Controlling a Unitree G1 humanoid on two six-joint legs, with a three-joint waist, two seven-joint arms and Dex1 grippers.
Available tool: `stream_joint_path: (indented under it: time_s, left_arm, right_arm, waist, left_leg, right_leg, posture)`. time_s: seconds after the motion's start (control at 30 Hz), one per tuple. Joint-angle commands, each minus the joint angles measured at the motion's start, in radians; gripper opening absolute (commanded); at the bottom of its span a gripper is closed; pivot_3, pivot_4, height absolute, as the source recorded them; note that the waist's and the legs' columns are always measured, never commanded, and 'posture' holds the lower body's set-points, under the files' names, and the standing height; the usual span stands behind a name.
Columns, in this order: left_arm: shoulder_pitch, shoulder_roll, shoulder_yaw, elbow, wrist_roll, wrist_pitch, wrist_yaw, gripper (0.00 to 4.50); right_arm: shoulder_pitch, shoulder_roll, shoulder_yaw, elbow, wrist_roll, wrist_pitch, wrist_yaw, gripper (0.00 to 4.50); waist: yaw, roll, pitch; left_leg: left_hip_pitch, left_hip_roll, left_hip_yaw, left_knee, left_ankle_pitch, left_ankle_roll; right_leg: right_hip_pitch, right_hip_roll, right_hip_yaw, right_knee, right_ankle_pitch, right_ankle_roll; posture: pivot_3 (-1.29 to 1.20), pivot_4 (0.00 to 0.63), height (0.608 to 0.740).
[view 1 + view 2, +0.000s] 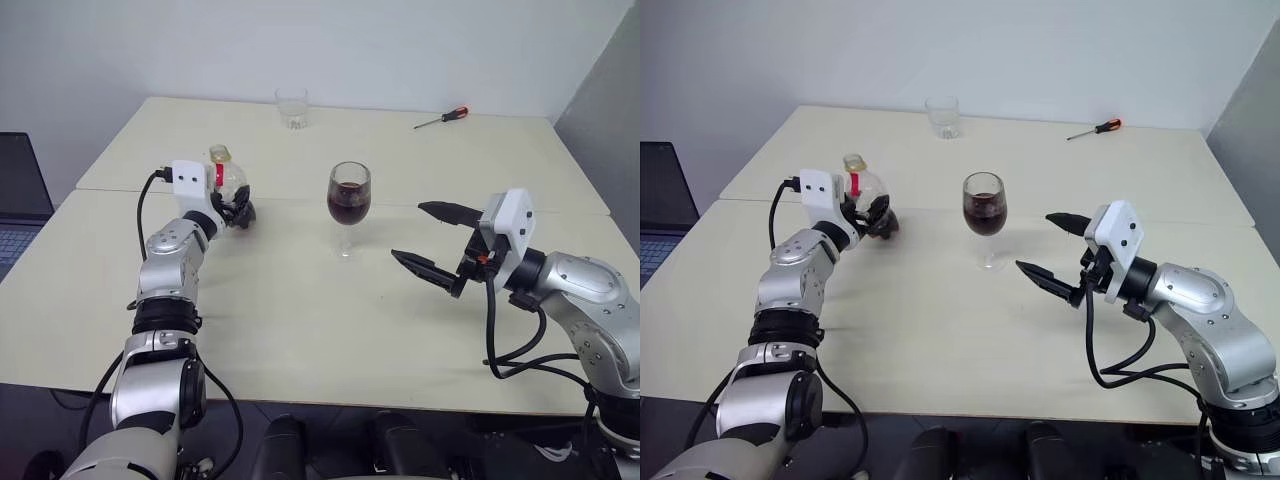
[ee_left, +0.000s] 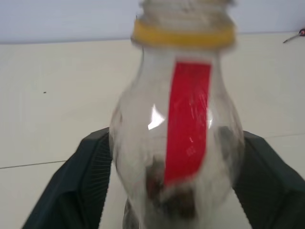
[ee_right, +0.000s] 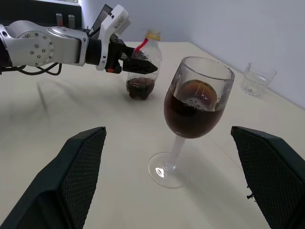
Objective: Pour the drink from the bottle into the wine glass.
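On the far side of the tabletop [image 1: 300,330] stands a short clear tumbler [image 1: 292,108]. A red-handled screwdriver [image 1: 442,118] lies far right. A laptop [image 1: 18,195] is at left.

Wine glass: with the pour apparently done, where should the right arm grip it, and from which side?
A judgement: take the wine glass by its bare stem, from the robot's right. It stands upright on the table with dark drink in the bowl, so a level approach keeps it from spilling. The right gripper already faces it, jaws wide apart. The bottle stands off at the left gripper, leaving that path open.
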Motion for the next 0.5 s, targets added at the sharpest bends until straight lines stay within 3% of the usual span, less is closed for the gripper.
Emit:
stream_joint_path:
  time_s: [0.03, 0.33, 0.5]
  left_arm:
    - [0.027, 0.013, -0.004, -0.080, 0.003, 0.001, 0.007, 4.47]
    - [0.034, 0.043, -0.008, -0.157, 0.001, 0.040, -0.010, 4.47]
    - [0.075, 0.096, -0.006, -0.353, -0.020, 0.157, -0.049, 4.47]
  right_arm:
    - [-0.030, -0.007, -0.009, 0.004, 0.006, -0.012, 0.015, 4.50]
    - [-0.046, -0.002, -0.005, 0.023, -0.003, -0.022, 0.031, 4.50]
    - [-0.043, -0.014, -0.017, 0.027, -0.006, -0.027, 0.043, 4.50]
  waist:
    - [-0.001, 0.000, 0.000]
    - [0.000, 0.000, 0.000]
    - [-0.001, 0.000, 0.000]
  left_leg:
    - [0.000, 0.000, 0.000, 0.000, 0.000, 0.000]
    - [0.000, 0.000, 0.000, 0.000, 0.000, 0.000]
    - [0.000, 0.000, 0.000, 0.000, 0.000, 0.000]
  right_leg:
    - [0.000, 0.000, 0.000, 0.000, 0.000, 0.000]
    - [0.000, 0.000, 0.000, 0.000, 0.000, 0.000]
    - [0.000, 0.000, 0.000, 0.000, 0.000, 0.000]
  posture:
    - [0.00, 0.150, 0.740]
    - [0.00, 0.150, 0.740]
    - [0.00, 0.150, 0.740]
